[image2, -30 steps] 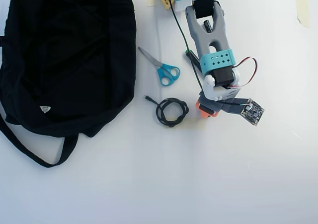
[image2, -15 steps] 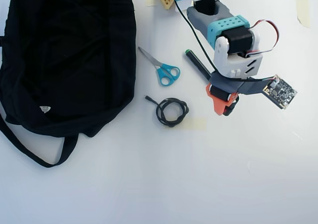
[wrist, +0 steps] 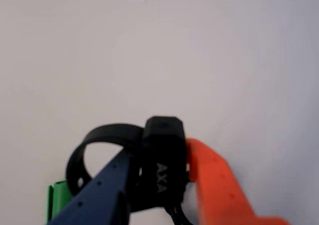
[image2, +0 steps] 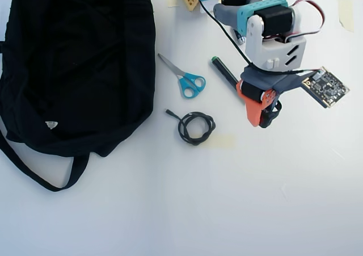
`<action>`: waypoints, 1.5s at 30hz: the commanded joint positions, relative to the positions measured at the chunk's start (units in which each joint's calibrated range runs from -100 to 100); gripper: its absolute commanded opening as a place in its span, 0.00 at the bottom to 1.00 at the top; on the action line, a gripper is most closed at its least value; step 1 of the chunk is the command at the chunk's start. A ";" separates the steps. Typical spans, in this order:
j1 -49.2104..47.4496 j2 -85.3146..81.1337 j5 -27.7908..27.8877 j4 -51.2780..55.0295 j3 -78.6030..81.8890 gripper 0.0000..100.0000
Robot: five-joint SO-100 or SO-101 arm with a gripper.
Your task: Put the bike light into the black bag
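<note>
1. Fingers [wrist: 162,185] are clamped on the bike light [wrist: 162,157]: in the wrist view the black body marked AXA sits between the dark blue finger [wrist: 102,195] and the orange finger [wrist: 219,185]. Light looks lifted clear of the surface [image2: 238,199].
2. Grip risk: the hold seems to be on the body's smooth sides only. Could twist or slide out on a fast swing.
3. Strap loop [wrist: 97,147] hangs free off the left side in the wrist view. It could snag on the bag's edge and pull the light out.
4. Bag [image2: 74,63] lies well apart, far left in the overhead view. Scissors [image2: 184,77], coiled cable [image2: 195,126] and a dark pen-like stick [image2: 224,73] sit between. A low pass could hit them.
5. Bag is soft and lying flat; can't tell where the opening is. A release over closed fabric leaves the light on top, not inside.
</note>
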 commanded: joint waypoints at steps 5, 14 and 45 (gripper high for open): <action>1.32 -13.75 -0.54 1.37 10.41 0.02; 2.67 -26.37 -2.96 1.37 27.21 0.02; 7.60 -65.54 -18.01 -6.29 72.41 0.02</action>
